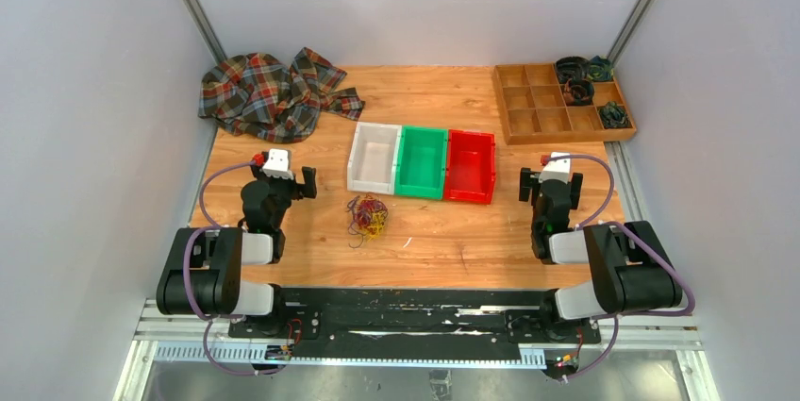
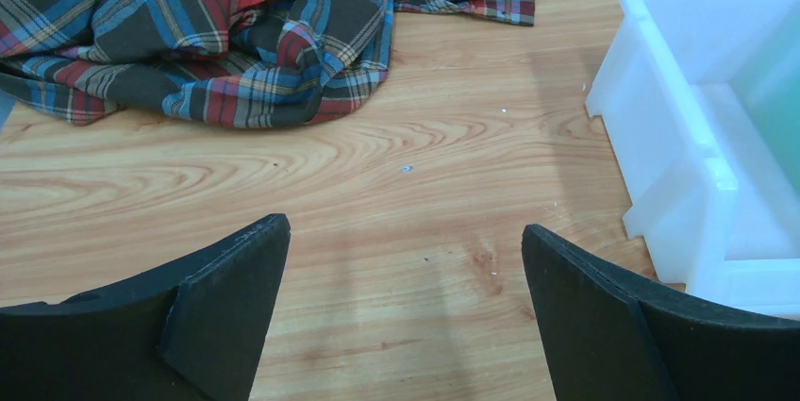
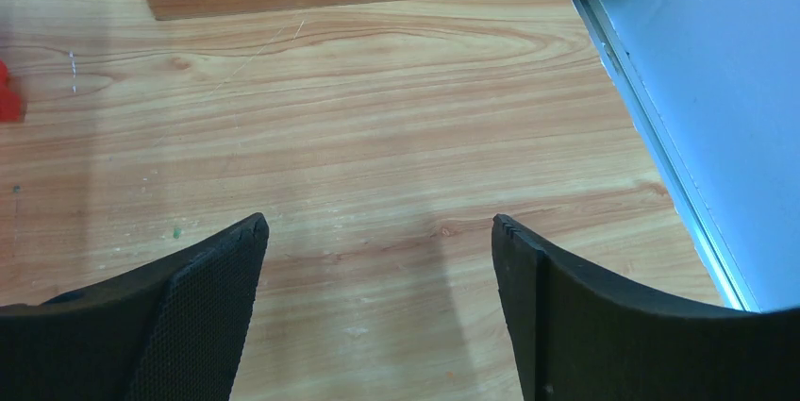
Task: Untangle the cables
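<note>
The cables (image 1: 367, 215), a wiry purple-red-yellow knot, lie on the wood-grain table (image 1: 453, 241) near the left gripper (image 2: 406, 236), well apart from the right gripper (image 3: 379, 229); both gape wide, empty.

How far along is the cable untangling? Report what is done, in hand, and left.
Done: nothing visible. The cables lie as one mixed knot on the table, in front of the white bin.
In hand: nothing. The left gripper and right gripper are both open and empty, out to either side of the knot and apart from it.
Left: the whole job, starting with a first grasp on the knot.
</note>
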`<move>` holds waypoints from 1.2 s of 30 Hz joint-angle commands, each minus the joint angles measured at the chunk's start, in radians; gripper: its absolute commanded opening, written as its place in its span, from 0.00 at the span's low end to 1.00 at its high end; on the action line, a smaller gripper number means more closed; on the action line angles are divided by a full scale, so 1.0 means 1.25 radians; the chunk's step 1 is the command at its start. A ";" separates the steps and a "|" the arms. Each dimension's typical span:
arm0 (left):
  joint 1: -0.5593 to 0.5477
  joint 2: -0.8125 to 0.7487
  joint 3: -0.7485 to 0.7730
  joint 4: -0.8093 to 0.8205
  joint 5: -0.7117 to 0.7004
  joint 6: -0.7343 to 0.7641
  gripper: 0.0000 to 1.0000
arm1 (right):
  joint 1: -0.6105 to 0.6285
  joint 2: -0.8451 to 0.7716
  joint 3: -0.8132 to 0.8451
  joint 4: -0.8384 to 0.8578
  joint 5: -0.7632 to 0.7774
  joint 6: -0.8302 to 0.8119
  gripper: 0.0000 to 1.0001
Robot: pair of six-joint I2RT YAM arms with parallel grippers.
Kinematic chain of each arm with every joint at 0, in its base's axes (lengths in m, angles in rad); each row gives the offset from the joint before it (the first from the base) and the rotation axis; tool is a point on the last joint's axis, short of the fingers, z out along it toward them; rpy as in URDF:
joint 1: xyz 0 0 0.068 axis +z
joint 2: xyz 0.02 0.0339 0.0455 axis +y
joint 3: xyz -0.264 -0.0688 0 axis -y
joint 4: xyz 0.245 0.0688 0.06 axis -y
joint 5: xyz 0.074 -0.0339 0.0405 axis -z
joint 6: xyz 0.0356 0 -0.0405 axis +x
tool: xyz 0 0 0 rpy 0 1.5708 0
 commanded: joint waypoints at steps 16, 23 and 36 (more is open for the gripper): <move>-0.002 -0.131 0.162 -0.370 0.029 0.040 0.98 | 0.014 -0.195 0.232 -0.537 0.156 0.137 0.88; -0.002 -0.192 0.355 -0.793 0.112 0.149 0.98 | 0.013 -0.287 0.372 -0.759 -0.027 0.320 0.88; -0.053 -0.163 0.482 -1.188 0.407 0.364 0.98 | 0.228 -0.272 0.472 -0.930 -0.219 0.394 0.90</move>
